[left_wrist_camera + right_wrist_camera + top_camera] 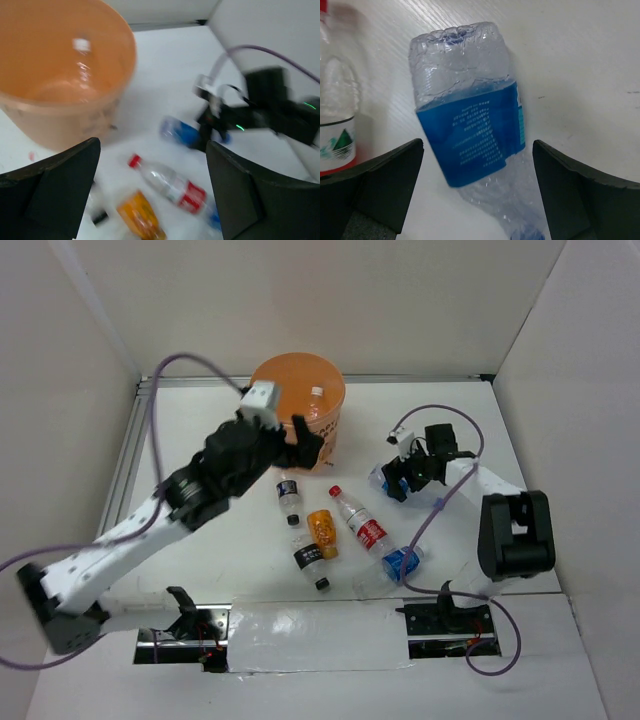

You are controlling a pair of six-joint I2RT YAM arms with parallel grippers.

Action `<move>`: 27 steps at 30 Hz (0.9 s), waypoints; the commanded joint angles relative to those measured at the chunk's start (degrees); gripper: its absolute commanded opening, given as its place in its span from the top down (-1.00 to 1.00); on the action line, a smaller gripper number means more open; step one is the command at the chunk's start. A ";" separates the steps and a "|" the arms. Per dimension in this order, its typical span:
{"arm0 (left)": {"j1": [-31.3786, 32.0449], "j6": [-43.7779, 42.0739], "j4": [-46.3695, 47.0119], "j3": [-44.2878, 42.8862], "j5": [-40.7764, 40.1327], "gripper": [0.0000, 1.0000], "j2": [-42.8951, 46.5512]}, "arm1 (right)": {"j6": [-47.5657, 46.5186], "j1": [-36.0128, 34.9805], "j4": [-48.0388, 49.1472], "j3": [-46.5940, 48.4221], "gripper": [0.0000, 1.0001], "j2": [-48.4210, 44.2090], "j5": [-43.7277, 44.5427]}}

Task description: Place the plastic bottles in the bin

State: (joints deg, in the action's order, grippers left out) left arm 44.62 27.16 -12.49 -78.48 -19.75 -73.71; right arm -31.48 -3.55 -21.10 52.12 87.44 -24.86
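Note:
The orange bin (330, 425) stands at the back centre with one clear bottle (316, 395) inside it. My left gripper (306, 447) is open and empty, just in front of the bin's right side. In the left wrist view the bin (60, 125) fills the upper left. Several bottles lie on the table: two black-labelled (289, 498) (310, 560), an orange one (322, 529), a red-labelled one (361, 523) and a blue-labelled one (400, 564). My right gripper (477, 195) is open, with a finger on each side of another blue-labelled bottle (470, 125) lying on the table.
White walls close in the table on the left, back and right. The right arm's purple cable (440, 505) loops over the table near the red-labelled bottle. In the right wrist view, the red-labelled bottle (335, 115) lies just left of my gripper.

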 commanded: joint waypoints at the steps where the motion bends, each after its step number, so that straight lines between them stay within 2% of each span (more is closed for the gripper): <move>1: 5.99 9.35 -4.62 13.04 -6.34 -0.98 14.53 | -1.56 -3.12 5.27 2.20 -0.93 3.87 4.20; 2: 9.66 13.32 -6.56 20.66 -8.01 -0.98 20.30 | -1.56 -3.65 5.89 2.20 -0.93 4.75 6.04; 4: 13.19 23.58 -9.21 27.73 -11.17 -0.98 24.91 | -1.56 -4.79 7.04 1.68 -0.86 7.03 7.36; 6: 17.93 29.59 -12.46 35.48 -13.03 -0.98 28.00 | -2.08 -5.50 7.66 1.67 -0.74 8.27 7.90; 7: 19.18 33.62 -12.47 37.41 -14.34 -0.98 29.58 | -2.79 -6.20 7.05 1.67 -0.49 8.88 7.90; 11: 22.34 37.70 -13.35 41.56 -15.50 -0.98 27.41 | -4.02 -6.20 2.66 2.28 0.10 6.53 4.92; 12: 22.35 38.40 -13.35 41.56 -15.50 -0.98 26.35 | -4.02 -5.68 1.60 2.29 0.16 5.21 3.61; 18: 22.87 40.34 -11.51 40.42 -15.50 -0.98 19.49 | -5.87 -1.29 -9.29 7.72 0.24 -9.90 -3.85; 21: 23.41 41.49 -8.61 41.73 -14.36 -0.98 18.78 | -6.57 0.56 -13.96 11.94 0.27 -16.32 -7.29; 24: 24.02 42.80 -6.76 42.27 -13.83 -0.98 17.73 | -6.57 1.27 -14.67 16.51 0.27 -21.34 -12.04; 27: 24.55 42.80 -6.23 42.27 -13.83 -0.98 16.41 | -3.33 1.88 -10.20 20.90 0.27 -23.54 -17.66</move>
State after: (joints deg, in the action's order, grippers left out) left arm 68.58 67.94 -21.91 -35.99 -32.71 -56.40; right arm -36.69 -2.00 -31.35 68.84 65.49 -34.76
